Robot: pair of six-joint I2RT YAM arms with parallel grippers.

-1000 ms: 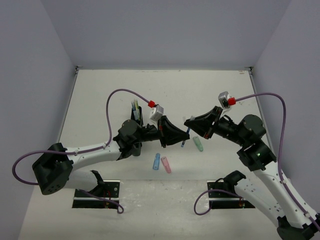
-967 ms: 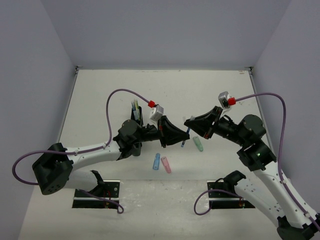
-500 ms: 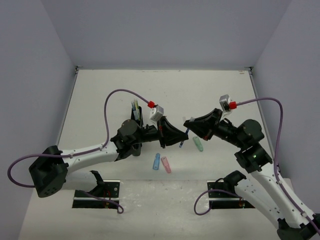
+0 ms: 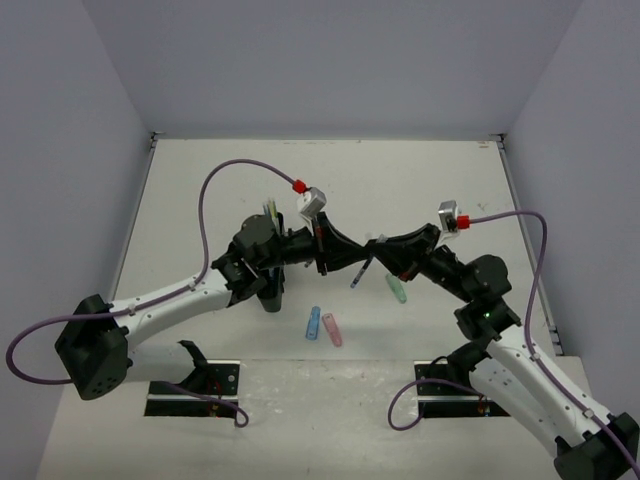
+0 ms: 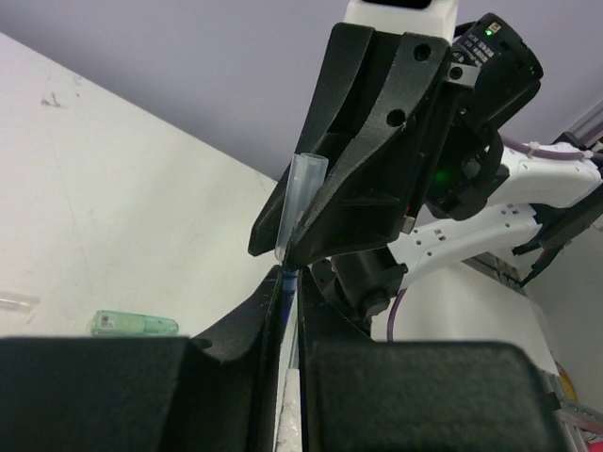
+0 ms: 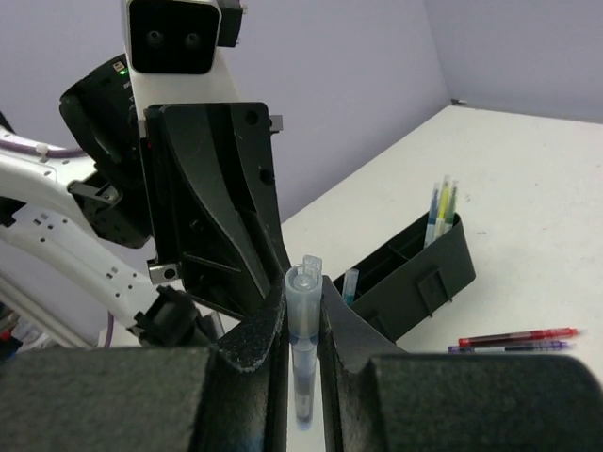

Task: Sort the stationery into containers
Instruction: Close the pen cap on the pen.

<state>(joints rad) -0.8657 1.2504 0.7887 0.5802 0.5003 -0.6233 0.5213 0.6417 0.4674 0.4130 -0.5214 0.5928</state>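
My left gripper (image 4: 360, 262) and right gripper (image 4: 376, 249) meet tip to tip above the middle of the table. Both are shut on one blue pen (image 4: 359, 277) that slants down between them. In the left wrist view my left gripper (image 5: 287, 284) pinches the pen's blue barrel (image 5: 286, 280), and the right one above it grips the clear cap (image 5: 301, 200). From the right wrist, my right gripper (image 6: 303, 294) squeezes the clear cap (image 6: 303, 287). The black organiser (image 6: 415, 273) holds yellow-green and blue pens (image 6: 441, 201); from above it (image 4: 274, 297) is mostly hidden under my left arm.
A green piece (image 4: 397, 289), a blue piece (image 4: 313, 323) and a pink piece (image 4: 332, 329) lie on the table in front of the grippers. A red pen (image 6: 516, 335) and a purple pen (image 6: 509, 347) lie side by side near the organiser.
Both grippers have shifted left and closed in on each other. The blue pen has moved left with them and now slants more. The left arm's elbow has swung slightly away from the organiser.
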